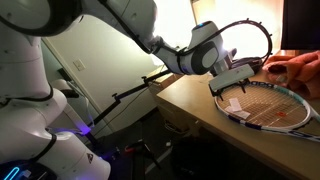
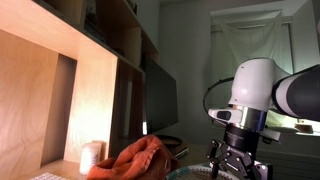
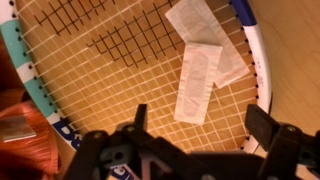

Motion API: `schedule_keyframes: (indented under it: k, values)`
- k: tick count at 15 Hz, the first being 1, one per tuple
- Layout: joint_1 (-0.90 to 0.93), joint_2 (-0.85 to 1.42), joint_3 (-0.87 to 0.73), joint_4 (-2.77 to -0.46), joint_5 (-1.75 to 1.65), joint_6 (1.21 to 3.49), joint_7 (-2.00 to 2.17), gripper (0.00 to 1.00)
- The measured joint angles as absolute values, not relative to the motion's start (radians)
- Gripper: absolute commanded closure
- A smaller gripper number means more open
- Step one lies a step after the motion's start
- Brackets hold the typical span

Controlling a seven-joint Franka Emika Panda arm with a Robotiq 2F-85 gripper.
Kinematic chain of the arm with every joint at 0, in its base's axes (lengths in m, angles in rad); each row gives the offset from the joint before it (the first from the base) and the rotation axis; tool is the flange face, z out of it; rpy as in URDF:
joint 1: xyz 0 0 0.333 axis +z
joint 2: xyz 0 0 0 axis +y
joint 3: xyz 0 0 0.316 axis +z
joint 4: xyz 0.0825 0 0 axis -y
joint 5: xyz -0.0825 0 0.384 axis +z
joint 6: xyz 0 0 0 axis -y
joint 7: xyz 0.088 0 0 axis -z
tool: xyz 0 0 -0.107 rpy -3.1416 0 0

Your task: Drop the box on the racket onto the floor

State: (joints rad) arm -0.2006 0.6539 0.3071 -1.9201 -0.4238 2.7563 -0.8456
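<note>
Jaws (spread wide) above box (image 3: pixel 198 85) on racket (image 3: pixel 100 60), print illegible.

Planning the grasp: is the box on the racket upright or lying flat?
Lying flat: in the wrist view the box rests broad-face down on the racket strings.

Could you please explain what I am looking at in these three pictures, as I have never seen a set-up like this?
This is a white robot arm that ends in a two-fingered pincer. Two pictures come from cameras standing outside the robot. The third comes from a camera on its wrist, looking down past the pincer. On the wooden table lies a tennis racket, and a pale, flat-looking box rests on its strings. An orange cloth lies beside the racket. The pincer is open above the strings and holds nothing.
</note>
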Motion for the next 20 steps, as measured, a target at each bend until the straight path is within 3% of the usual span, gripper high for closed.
schedule_keyframes:
  k: [18,19,20]
  values:
    - [-0.094,0.782,0.220,-1.734,-0.315,2.601,-0.942,0.00]
    - [-0.094,0.785,0.219,-1.729,-0.315,2.600,-0.943,0.09]
    - [-0.093,0.788,0.218,-1.724,-0.315,2.598,-0.943,0.28]
